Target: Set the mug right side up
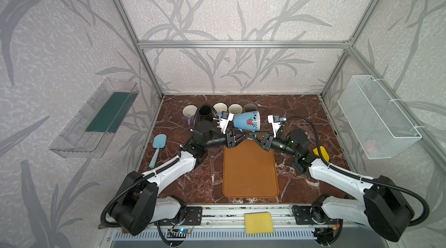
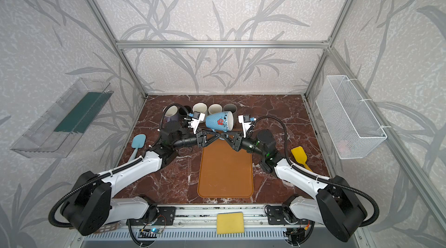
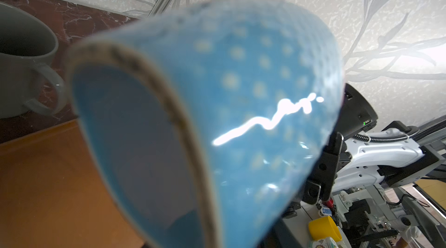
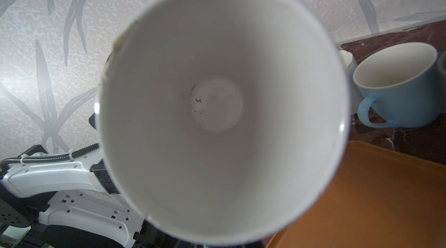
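**Mug on its side in the air, between both arms**

Position: the blue mug [image 1: 247,121] is off the bench [image 1: 193,181]. It lies roughly level in the air over the far end of the orange mat [image 1: 249,174], just in front of the row of cups [image 1: 235,108] by the back wall. Its mouth faces the right arm and its base faces the left arm. The handle [image 1: 239,129] hangs underneath.

Fingers: both grippers meet under the mug, near the handle.
- Right gripper [image 1: 253,135]: the fingers are drawn narrow. Since the mug is aloft, I take it they pinch it low down. I cannot tell whether that is on the handle or the lower wall.
- Left gripper [image 1: 245,135]: the tips are hidden beneath the mug in both top views and out of frame at the wrist. I cannot tell whether they are wide or clamped.

Handling notes:
- The mug is glazed ceramic, rigid, with no give.
- A hard glare streak on the wall in the left wrist view suggests a slick surface. A pinch on the bare wall may slide.
- The body is tall and flared, so its weight sits away from a low grip. I expect it to want to swing about the fingers.
- The rim [image 4: 118,44] looks chipped, so it is brittle. Set it down gently, base first.
- My judgement of the best hold is the handle loop, or across the wall at the rim with one finger inside.
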